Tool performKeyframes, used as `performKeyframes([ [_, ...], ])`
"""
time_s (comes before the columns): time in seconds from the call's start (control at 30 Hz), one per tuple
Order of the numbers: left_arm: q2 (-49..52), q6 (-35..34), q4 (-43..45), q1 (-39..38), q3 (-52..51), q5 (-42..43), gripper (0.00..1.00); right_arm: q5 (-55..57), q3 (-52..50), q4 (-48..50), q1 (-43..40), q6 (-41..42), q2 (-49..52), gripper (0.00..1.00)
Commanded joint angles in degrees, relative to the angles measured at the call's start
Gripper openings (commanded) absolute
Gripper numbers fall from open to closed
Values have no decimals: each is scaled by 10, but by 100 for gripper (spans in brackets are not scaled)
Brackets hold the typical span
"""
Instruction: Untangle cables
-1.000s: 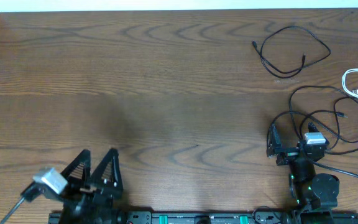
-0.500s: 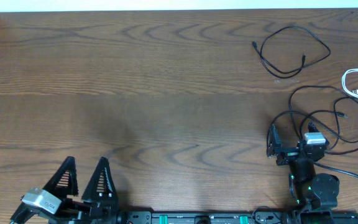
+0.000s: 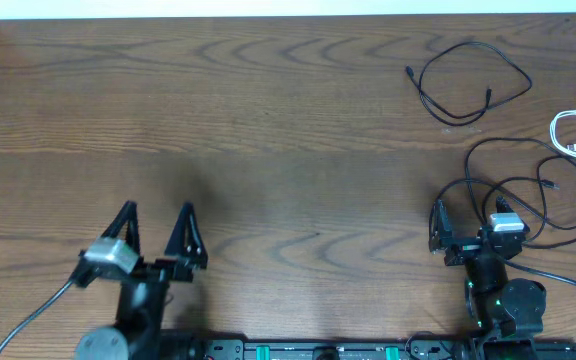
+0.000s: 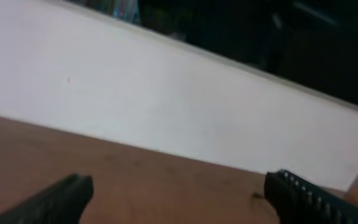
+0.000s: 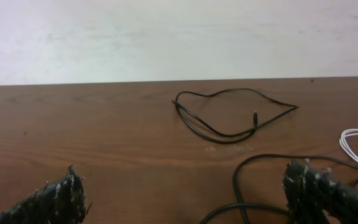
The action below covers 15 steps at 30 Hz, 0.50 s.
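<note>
The job looks far from done, because cable still lies on cable. The near black cable [image 3: 546, 184] loops over itself just past the right gripper [image 3: 471, 228]. It may touch it, but that is hard to see. The far black cable [image 3: 423, 100] lies well past that gripper. The white cable [image 3: 555, 130] lies past it and off to its right. Next, the right gripper, spread wide, should pinch the near loop low down. The left gripper [image 3: 155, 228], also wide and empty, sits far to its left.

Overhead: light was bright and even across the tabletop [image 3: 268, 120].
Left wrist: all was blurred beyond the left pincer [image 4: 179, 190].
Right wrist: was sharp ahead of the right pincer [image 5: 185, 186].
</note>
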Motion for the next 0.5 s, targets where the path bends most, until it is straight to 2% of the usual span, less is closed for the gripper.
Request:
performKeyframes([
  [0.0,-1,18,60,1,-69,-8,93,7,0,-3,3,-9,-5,99],
  [0.2,-1,18,127,1,-153,-12,94,7,0,-3,3,-9,-5,99],
  [0.47,-1,26,134,1,-186,-85,94,7,0,-3,3,-9,-4,99],
])
